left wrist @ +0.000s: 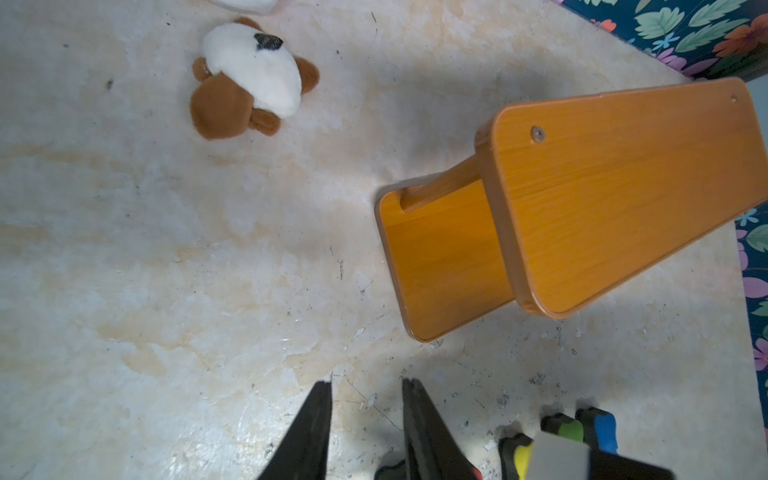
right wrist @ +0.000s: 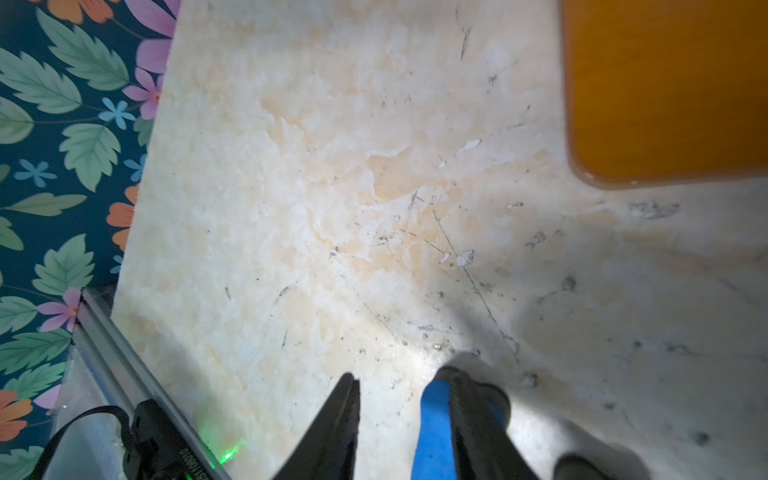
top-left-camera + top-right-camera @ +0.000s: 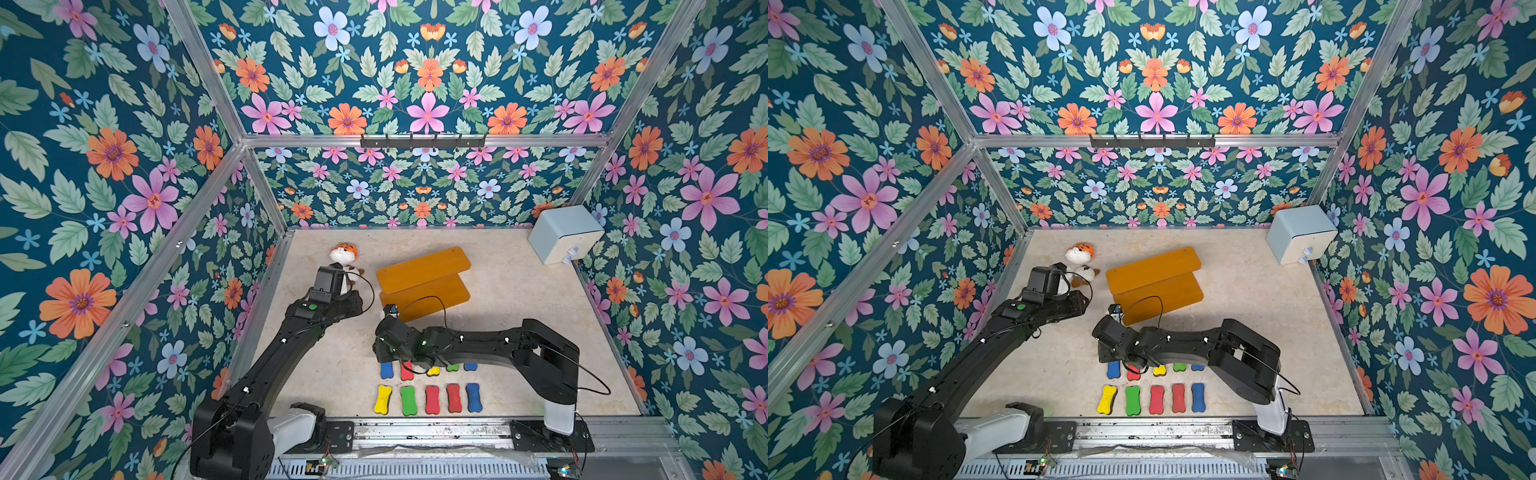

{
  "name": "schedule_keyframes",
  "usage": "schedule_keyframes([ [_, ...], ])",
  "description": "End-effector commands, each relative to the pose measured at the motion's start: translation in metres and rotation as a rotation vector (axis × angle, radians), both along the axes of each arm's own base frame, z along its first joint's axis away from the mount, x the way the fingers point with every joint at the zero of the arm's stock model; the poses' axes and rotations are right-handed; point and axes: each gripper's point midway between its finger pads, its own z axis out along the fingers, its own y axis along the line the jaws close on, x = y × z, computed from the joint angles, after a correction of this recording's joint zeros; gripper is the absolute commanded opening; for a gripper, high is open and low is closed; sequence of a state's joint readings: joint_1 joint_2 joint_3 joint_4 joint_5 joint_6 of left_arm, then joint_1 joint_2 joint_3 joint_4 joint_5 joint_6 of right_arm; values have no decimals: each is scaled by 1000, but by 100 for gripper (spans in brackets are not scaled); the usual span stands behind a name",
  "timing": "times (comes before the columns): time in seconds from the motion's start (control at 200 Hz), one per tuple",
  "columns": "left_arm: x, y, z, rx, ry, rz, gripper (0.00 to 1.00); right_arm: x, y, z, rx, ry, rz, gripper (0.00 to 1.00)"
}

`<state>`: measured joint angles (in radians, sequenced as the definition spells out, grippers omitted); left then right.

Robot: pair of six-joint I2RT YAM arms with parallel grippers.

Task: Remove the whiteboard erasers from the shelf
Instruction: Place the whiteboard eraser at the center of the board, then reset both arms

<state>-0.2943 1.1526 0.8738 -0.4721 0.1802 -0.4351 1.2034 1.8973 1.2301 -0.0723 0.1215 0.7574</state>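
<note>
The orange-brown two-tier shelf [image 3: 424,270] [image 1: 615,199] stands mid-table, and no eraser shows on its boards. Several whiteboard erasers lie in two rows near the front edge, from a yellow one [image 3: 382,400] to a blue one [image 3: 473,397]. The right arm partly covers the back row. My right gripper [image 2: 401,374] is open just over the back row's left blue eraser [image 2: 432,419], which lies on the table under one finger. My left gripper [image 1: 369,381] hangs open and empty high above bare table, left of the shelf. In both top views the wrists hide the fingers.
A tiger plush [image 3: 344,254] and a brown-and-white dog plush [image 1: 249,79] lie at the back left, close to the left wrist. A pale blue box [image 3: 565,235] sits in the back right corner. Floral walls and aluminium rails enclose the table.
</note>
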Motion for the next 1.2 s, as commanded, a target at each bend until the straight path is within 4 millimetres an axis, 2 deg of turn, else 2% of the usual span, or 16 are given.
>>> schedule_keyframes([
  [0.0,4,6,17,16,-81,15,42,15,-8,28,34,-121,-61,41],
  [0.09,8,9,29,19,-134,29,54,23,-22,58,84,-252,-105,41],
  [0.155,10,13,34,43,-154,36,66,33,-44,76,102,-365,-175,43],
  [0.175,10,16,35,60,-158,44,69,37,-56,91,121,-405,-226,44],
  [0.245,8,35,36,137,-168,113,83,53,-103,109,96,-539,-388,51],
  [0.305,7,45,38,165,-197,156,98,60,-139,127,66,-674,-468,66],
  [0.4,10,51,50,127,-291,221,99,66,-201,155,-7,-889,-599,82],
  [0.48,17,67,55,121,-390,339,99,74,-252,162,-68,-996,-639,88],
  [0.54,21,81,51,147,-466,415,99,83,-289,157,-131,-1031,-638,90],
  [0.72,19,102,17,328,-645,422,99,88,-392,135,-243,-1091,-743,98],
  [0.795,18,103,8,420,-711,374,99,84,-418,118,-254,-1098,-769,99],
  [0.91,27,98,-20,515,-653,282,99,78,-449,87,-252,-1071,-814,99],
  [0.945,30,95,-29,511,-638,256,99,77,-458,87,-259,-1079,-852,99],
  [1.005,34,96,-38,469,-645,259,99,78,-458,91,-269,-1102,-839,99],
  [1.125,51,108,-28,374,-717,286,98,88,-461,98,-212,-1136,-827,99],
  [1.195,65,114,-33,333,-686,281,99,96,-459,98,-217,-1149,-805,99],
])
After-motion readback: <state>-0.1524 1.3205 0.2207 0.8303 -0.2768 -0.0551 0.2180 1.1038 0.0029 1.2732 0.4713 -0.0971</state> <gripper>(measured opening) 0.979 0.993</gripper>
